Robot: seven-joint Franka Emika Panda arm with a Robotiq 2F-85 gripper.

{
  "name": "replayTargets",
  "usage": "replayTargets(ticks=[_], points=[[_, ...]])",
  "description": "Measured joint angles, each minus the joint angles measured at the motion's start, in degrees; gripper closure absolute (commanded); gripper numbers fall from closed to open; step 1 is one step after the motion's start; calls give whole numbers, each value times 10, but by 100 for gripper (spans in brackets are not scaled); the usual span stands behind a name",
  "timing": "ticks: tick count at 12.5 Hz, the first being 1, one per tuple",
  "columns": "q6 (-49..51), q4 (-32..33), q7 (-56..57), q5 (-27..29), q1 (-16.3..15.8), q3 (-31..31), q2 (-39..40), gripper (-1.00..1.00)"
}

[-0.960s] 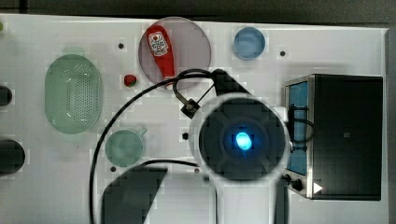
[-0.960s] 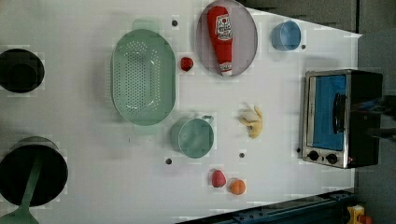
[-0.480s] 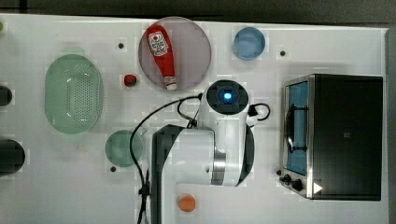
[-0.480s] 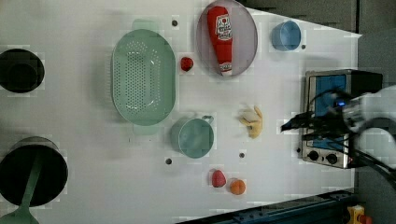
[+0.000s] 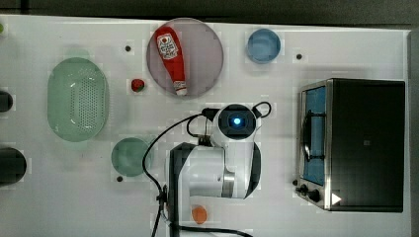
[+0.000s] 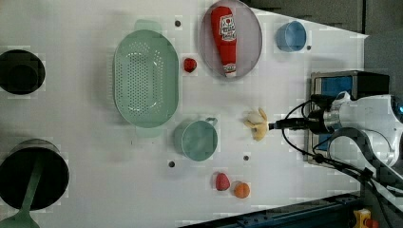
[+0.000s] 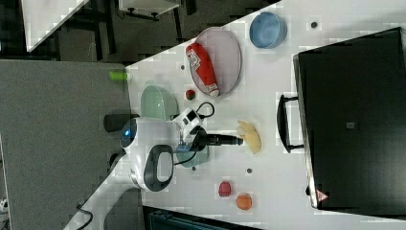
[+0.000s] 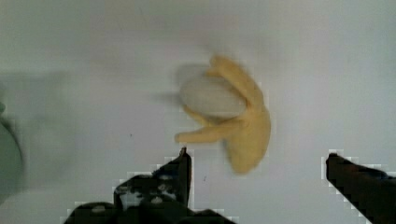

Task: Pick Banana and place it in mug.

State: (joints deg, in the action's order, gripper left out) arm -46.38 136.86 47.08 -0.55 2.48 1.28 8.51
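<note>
Banana (image 6: 256,123), half peeled with its pale flesh showing between yellow strips of skin, lies on the white worktop (image 6: 85,142), between the mug (image 6: 197,139) and the toaster oven (image 6: 344,85) in the left view. The jaws stand wide apart and hold nothing; the gripper (image 8: 257,163) hangs over the fruit, and in the wrist view the two dark fingers (image 8: 180,170) sit on either side of the banana's lower end without touching it. In the left view the gripper's black tip reaches the banana from the left view's right. The pale-green mug stands upright, its short handle turned toward the banana, just beside the big oval green basket (image 6: 146,78). A ketchup bottle (image 6: 225,38) lies on a round pinkish plate (image 6: 252,42), with a small red fruit (image 6: 189,64) near the plate's edge. A blue cup (image 6: 290,35) stands well apart, past the plate. A strawberry (image 6: 222,181) and a small orange (image 6: 241,190) lie together near the worktop's edge.
</note>
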Motion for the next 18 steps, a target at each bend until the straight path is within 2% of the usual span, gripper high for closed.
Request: replayTargets(ticks=[3, 6, 9, 10, 15, 16, 18], points=[[-76, -1, 88, -1, 1, 2, 17, -100], [-135, -17, 121, 3, -5, 2, 88, -100], [-171, 20, 133, 2, -6, -2, 149, -100], [-171, 31, 138, 4, -6, -1, 162, -93], [-181, 22, 145, -2, -22, -1, 144, 25], [-185, 20, 145, -2, -22, 0, 146, 37], [-168, 17, 145, -10, -17, 1, 144, 37]])
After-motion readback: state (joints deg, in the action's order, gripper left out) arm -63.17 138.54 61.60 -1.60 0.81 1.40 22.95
